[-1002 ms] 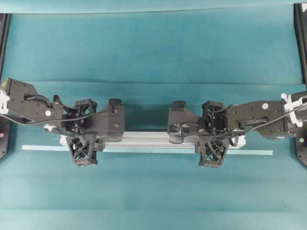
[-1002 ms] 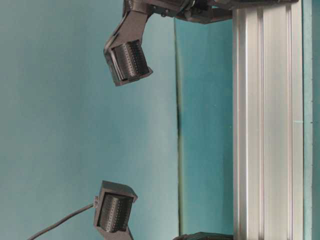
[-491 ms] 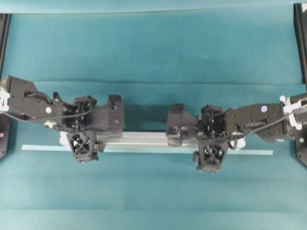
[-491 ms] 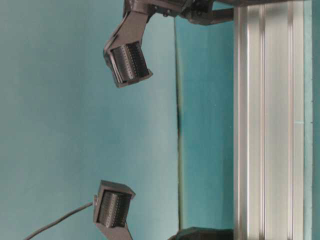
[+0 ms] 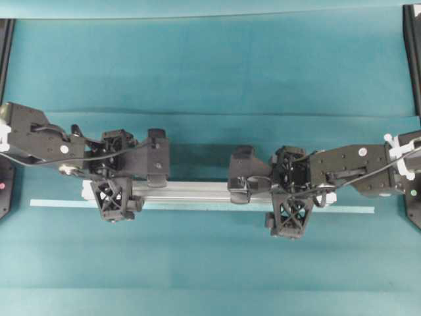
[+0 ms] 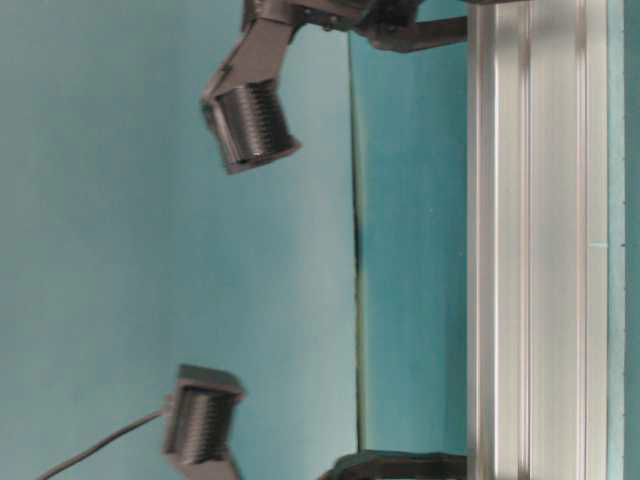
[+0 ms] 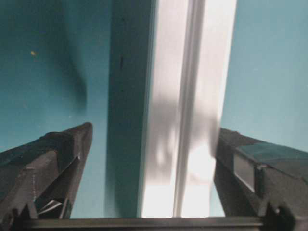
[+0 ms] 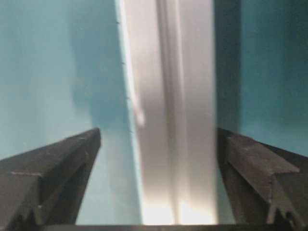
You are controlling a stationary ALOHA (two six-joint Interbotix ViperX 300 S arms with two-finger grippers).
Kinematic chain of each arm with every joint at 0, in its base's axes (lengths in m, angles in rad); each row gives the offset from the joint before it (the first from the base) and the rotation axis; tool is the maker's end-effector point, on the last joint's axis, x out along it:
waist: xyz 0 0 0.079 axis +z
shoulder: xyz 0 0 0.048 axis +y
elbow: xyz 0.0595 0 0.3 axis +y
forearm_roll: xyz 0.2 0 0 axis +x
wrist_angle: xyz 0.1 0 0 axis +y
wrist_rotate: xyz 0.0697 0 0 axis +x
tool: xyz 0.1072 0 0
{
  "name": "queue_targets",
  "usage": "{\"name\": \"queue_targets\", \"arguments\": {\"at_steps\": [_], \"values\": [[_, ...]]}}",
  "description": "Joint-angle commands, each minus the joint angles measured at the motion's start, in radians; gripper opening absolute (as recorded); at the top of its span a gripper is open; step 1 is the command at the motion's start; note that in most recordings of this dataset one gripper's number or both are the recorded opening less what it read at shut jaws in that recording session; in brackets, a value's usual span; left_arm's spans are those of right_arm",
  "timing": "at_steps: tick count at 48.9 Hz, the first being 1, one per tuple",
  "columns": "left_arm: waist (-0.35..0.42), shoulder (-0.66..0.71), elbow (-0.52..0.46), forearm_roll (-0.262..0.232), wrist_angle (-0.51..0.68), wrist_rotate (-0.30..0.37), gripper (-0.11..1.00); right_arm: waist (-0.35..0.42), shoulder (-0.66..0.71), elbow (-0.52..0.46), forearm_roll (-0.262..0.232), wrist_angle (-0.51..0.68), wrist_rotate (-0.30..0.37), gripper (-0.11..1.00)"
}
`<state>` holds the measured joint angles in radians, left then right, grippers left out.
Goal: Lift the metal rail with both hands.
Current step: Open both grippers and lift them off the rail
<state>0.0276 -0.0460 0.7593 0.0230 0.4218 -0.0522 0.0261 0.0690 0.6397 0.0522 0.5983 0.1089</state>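
The metal rail (image 5: 197,191) is a long grooved silver bar lying left to right on the teal table, also seen in the table-level view (image 6: 530,250). My left gripper (image 5: 156,178) straddles its left part. In the left wrist view that gripper (image 7: 155,129) is open. The rail (image 7: 183,96) runs between its fingers, close against the right-hand one with a wide gap at the other. My right gripper (image 5: 240,184) straddles the right part. It (image 8: 159,130) is open too, with the rail (image 8: 173,72) nearer its right-hand finger.
A thin pale tape strip (image 5: 59,203) runs along the table just in front of the rail and sticks out past both of its ends. Black frame posts (image 5: 413,59) stand at the table's left and right edges.
Both grippers have spread their jaws wide around the rail. Their far fingers moved away from it. The rail itself has stayed where it lay.
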Motion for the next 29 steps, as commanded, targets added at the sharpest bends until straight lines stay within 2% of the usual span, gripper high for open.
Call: {"name": "queue_targets", "arguments": {"at_steps": [1, 16, 29], "values": [[-0.003, -0.061, -0.012, 0.005, 0.009, 0.003, 0.96, -0.021, -0.043, -0.018, -0.017, 0.018, 0.005, 0.95], [-0.014, -0.252, -0.015, 0.005, 0.028, 0.002, 0.96, -0.061, -0.235, -0.028, -0.034, 0.02, 0.005, 0.95], [-0.017, -0.38, -0.035, 0.005, 0.005, 0.014, 0.96, -0.064, -0.337, -0.025, -0.038, 0.015, 0.0, 0.95]]}}
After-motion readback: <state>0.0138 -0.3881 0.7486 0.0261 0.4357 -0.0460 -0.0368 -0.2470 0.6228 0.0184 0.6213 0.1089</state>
